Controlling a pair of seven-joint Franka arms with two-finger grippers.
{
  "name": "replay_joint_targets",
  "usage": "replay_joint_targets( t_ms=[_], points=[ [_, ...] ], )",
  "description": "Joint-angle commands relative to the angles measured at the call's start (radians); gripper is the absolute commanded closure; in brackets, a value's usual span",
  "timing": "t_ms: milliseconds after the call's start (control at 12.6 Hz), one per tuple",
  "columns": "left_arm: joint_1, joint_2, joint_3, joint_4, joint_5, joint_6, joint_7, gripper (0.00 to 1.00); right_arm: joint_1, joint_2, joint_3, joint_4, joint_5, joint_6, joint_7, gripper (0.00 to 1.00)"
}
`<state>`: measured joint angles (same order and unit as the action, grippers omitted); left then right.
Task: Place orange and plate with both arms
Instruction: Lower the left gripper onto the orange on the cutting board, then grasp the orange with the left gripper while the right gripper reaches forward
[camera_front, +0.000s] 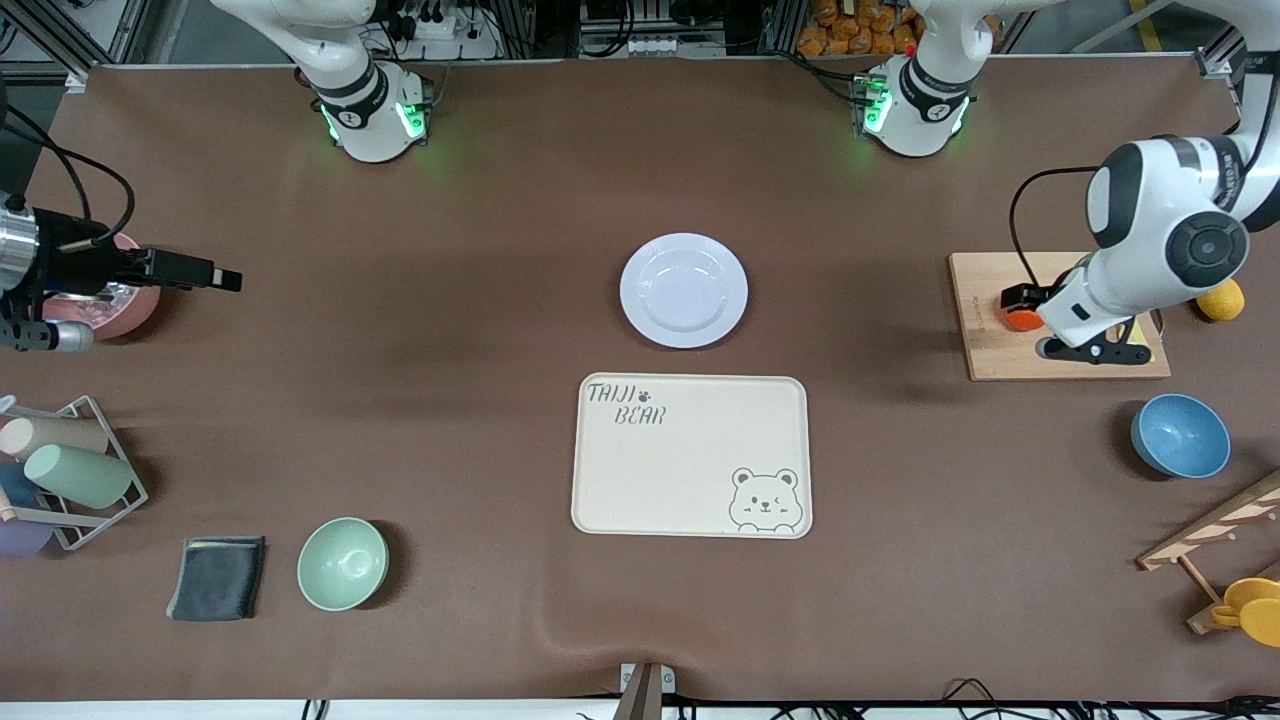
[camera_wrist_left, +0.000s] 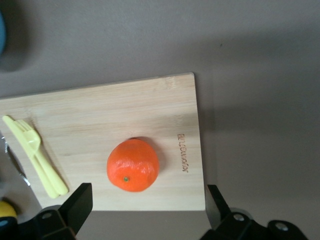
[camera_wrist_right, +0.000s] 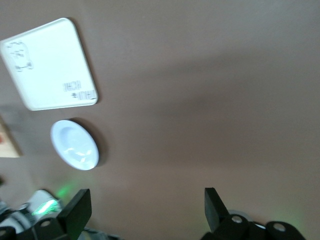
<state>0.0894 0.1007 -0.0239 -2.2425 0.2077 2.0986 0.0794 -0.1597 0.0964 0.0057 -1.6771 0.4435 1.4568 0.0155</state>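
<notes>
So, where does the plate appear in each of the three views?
Front view: the plate lies mid-table, farther from the camera than the bear-print tray.
Left wrist view: not in it.
Right wrist view: the plate is a small pale disc beside the tray.
Shared landmark: the tray, in the front and right wrist views.

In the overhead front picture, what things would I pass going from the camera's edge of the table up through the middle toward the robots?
First the cream bear-print tray, then the plate, then bare brown table up to the robot bases.
</notes>
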Motion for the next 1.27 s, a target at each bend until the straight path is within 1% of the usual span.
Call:
replay_joint_targets(
  t_ms=[0,158,316,474,633,791,949,1107,1186],
  points=[
    [0.015,0.034,-0.008,-0.046,0.096,0.06,0.014,0.0,-0.031,-0.004,0.014,-0.026,0.076,-0.006,0.012,0.0],
    [0.053,0.053,-0.01,-0.069,0.14,0.092,0.014,0.0,-0.041,0.006,0.013,-0.044,0.154,-0.006,0.012,0.0],
    [0.082,0.065,-0.01,-0.115,0.176,0.168,0.016,0.0,-0.038,0.006,0.013,-0.081,0.222,-0.004,0.012,0.0],
    [0.099,0.091,-0.01,-0.13,0.177,0.196,0.023,0.0,-0.026,0.011,0.014,-0.092,0.23,0.013,0.008,0.0],
    [0.099,0.106,-0.01,-0.143,0.177,0.207,0.023,0.0,-0.003,0.061,0.016,-0.09,0.238,0.048,0.011,0.0],
    [0.104,0.134,-0.01,-0.147,0.196,0.216,0.03,0.0,0.005,0.095,0.016,-0.099,0.317,0.044,0.011,0.0],
    [0.131,0.166,-0.01,-0.149,0.235,0.263,0.03,0.0,0.012,0.097,0.017,-0.136,0.339,0.05,0.011,0.0],
    [0.133,0.172,-0.01,-0.147,0.237,0.279,0.034,0.61,0.015,0.097,0.017,-0.193,0.406,0.066,-0.002,0.0],
    [0.128,0.159,-0.013,-0.146,0.237,0.275,0.045,0.69,0.019,0.094,0.017,-0.219,0.408,0.089,-0.008,0.0]
  ],
)
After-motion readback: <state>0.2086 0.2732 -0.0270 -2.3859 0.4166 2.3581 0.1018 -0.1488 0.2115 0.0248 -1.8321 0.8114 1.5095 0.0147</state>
